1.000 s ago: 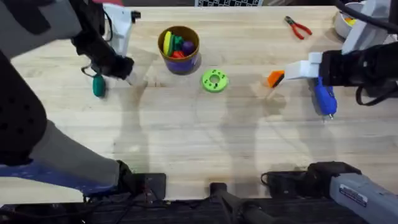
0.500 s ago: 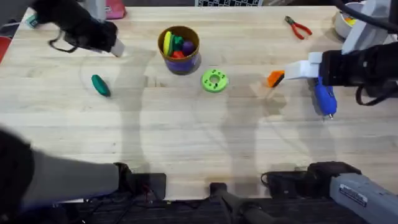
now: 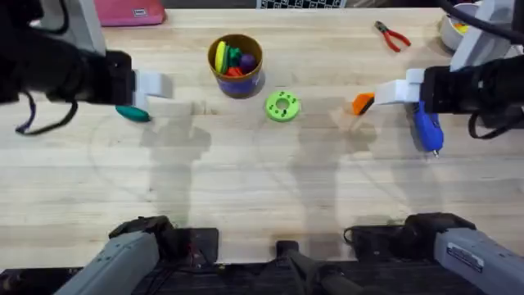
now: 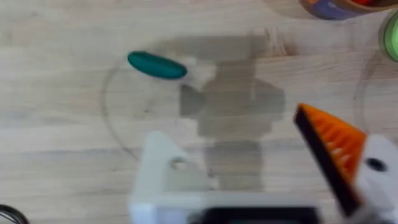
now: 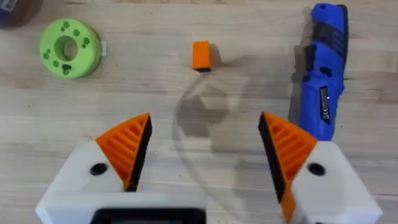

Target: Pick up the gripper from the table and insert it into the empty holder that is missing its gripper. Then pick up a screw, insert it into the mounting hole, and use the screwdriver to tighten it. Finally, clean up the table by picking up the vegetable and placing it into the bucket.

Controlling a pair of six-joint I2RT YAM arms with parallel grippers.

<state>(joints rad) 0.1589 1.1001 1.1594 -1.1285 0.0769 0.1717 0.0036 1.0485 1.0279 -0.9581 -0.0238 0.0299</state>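
The wooden table [image 3: 262,188] is the biggest thing, running across the whole overhead view. The left arm [image 3: 57,74] lies dark at the upper left of that view. The right arm [image 3: 475,86] lies dark at the upper right.

The left gripper [image 3: 155,84] sits just right of its arm, at the upper left. In the left wrist view one side has an orange ribbed pad [image 4: 329,146], and the other side is a bare white holder [image 4: 165,171] with a small hole. The two sides are spread apart with nothing between them. The right gripper [image 5: 202,146] is spread wide too, with nothing between its two orange pads.

The orange bucket [image 3: 236,65] with the purple band stands at the upper middle, with yellow, red, green and purple toys inside. The blue screwdriver [image 3: 427,129] lies on the table at the right, under the right arm. The green vegetable [image 3: 133,114] lies on the table at the upper left, just below the left gripper. A green ring [image 3: 282,106] lies just right of the bucket. Red pliers [image 3: 392,35] lie at the top right. The small orange gripper piece [image 5: 201,55] lies on the table between the ring and the screwdriver.
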